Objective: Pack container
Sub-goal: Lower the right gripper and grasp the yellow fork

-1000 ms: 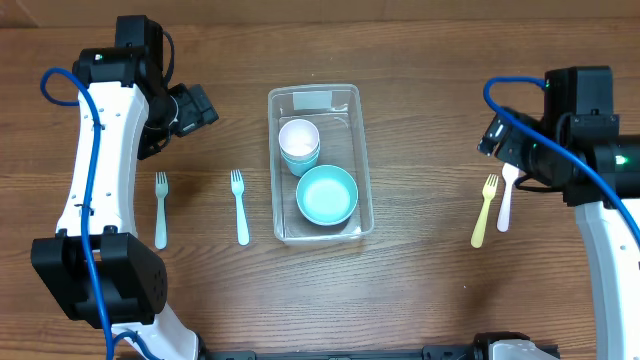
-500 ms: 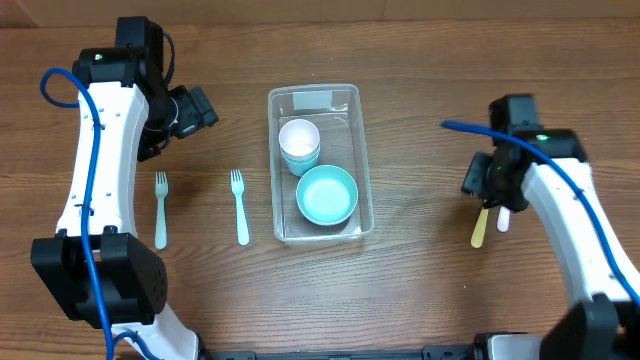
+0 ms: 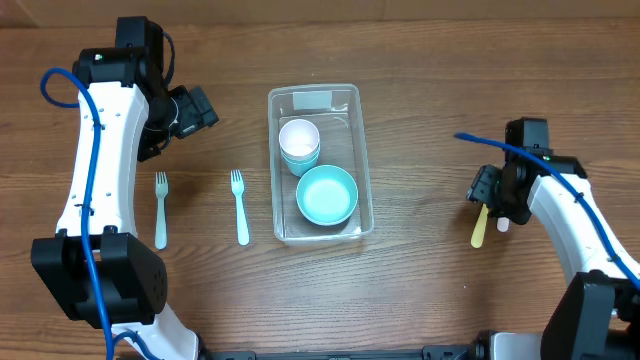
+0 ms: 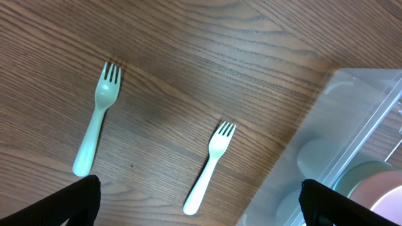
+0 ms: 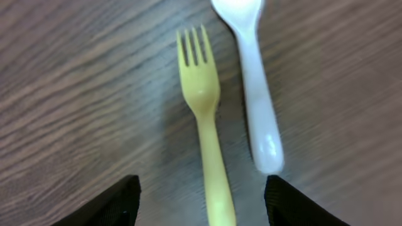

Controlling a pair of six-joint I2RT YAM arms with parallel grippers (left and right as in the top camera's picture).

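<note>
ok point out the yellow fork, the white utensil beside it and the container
yellow fork (image 5: 207, 129), right wrist view, handle
white utensil (image 5: 254, 94), right wrist view, handle
container (image 3: 363, 160), overhead view, right wall

robot lab: cabled arms at wooden table

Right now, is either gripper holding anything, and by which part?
Nothing. The right gripper hangs open above the yellow fork's handle; the left gripper is open.

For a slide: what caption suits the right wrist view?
Open right hand above a yellow fork and white utensil, side by side on the table.
</note>
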